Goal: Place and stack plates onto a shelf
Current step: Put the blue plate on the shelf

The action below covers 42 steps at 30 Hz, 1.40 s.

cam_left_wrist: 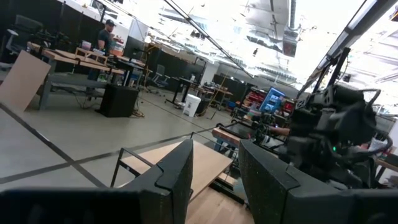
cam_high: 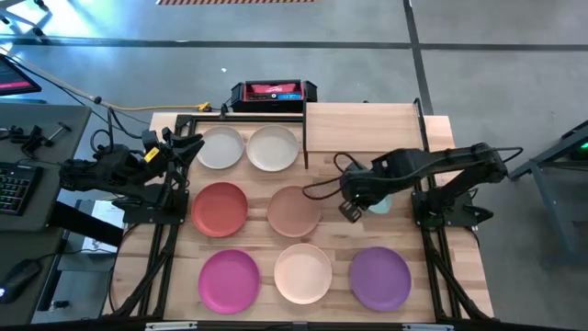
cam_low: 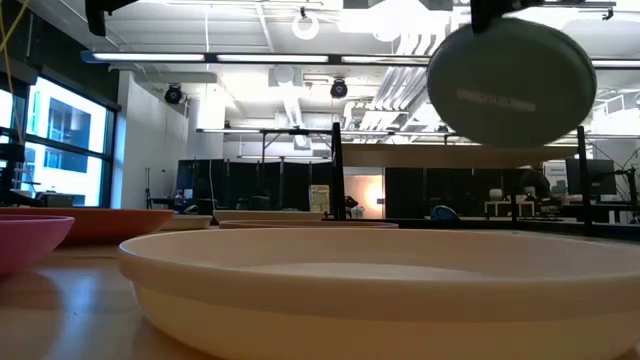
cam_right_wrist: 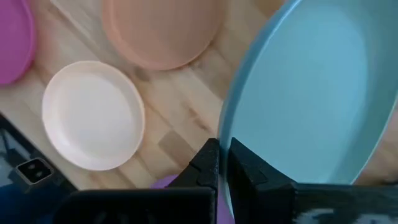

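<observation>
The right end effector (cam_right_wrist: 222, 163) is pinched tight on the rim of the mint green plate (cam_right_wrist: 311, 93). Its two dark fingers (cam_right_wrist: 208, 163) sit almost together, with only the thin plate edge between them. The plate is up in the air, off the desk, and it hangs tilted on its side. From the low view, the mint green plate (cam_low: 512, 82) shows its round underside high above the other plates. From above, only a bit of the plate (cam_high: 380, 202) peeks out under the right arm, near the middle right of the desk (cam_high: 464, 248).

The left end effector (cam_left_wrist: 214, 171) is up at the left edge of the desk, by the white plate. Its two fingers are apart and hold nothing.

Seven plates lie flat on the light wood desk. The white plate (cam_high: 220, 148) and the cream plate (cam_high: 273, 148) are in the back row. The coral red plate (cam_high: 220, 209) and the dusty pink plate (cam_high: 293, 211) are in the middle row. The magenta plate (cam_high: 229, 280), the peach plate (cam_high: 303, 273) and the purple plate (cam_high: 379, 278) are in the front row.

The shelf (cam_high: 363, 129) is at the back right, a small flat wood board with thin black posts. Nothing is on it.

The plates are round, shallow and not shiny. The desk is made of pale wood planks. The room behind is big, with a grey floor, ceiling lights and other desks far away.
</observation>
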### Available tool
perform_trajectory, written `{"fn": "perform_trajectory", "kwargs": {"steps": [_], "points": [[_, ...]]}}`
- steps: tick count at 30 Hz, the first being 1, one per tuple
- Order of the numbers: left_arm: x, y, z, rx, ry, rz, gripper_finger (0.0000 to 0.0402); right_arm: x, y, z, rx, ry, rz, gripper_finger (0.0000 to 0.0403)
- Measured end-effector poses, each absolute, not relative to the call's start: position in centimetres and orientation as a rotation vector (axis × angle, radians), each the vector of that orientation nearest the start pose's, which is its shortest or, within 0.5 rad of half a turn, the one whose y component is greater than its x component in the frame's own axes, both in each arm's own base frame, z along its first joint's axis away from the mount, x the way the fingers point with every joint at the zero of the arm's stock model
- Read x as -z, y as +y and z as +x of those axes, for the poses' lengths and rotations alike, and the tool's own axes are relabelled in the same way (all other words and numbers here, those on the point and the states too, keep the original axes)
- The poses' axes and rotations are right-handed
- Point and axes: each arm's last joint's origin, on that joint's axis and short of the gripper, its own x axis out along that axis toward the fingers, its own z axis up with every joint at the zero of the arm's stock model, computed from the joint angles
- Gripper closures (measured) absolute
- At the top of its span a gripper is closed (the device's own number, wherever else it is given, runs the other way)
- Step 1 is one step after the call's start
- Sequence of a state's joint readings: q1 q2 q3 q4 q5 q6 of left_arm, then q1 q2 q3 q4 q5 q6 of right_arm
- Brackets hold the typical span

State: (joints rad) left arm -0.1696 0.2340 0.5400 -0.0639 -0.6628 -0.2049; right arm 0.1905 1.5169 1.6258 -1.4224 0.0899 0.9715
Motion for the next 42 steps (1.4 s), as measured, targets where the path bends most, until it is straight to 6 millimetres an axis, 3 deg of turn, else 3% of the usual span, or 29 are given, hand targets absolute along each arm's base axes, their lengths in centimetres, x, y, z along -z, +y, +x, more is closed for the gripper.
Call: {"fn": "perform_trajectory", "kwargs": {"steps": [10,29,42], "points": [[-31.7,0.6,6.9,-0.467,-0.274,-0.299,0.0284,-40.0,2.5,24.7,0.653,1.104,0.512,0.0403],[-31.7,0.6,6.9,-0.467,-0.274,-0.299,0.0284,-40.0,-3.7,24.7,0.682,1.165,0.347,0.0403],[-31.7,0.6,6.9,-0.467,-0.273,-0.3,0.0284,-40.6,-6.8,23.2,0.718,1.183,0.224,0.0403]]}}
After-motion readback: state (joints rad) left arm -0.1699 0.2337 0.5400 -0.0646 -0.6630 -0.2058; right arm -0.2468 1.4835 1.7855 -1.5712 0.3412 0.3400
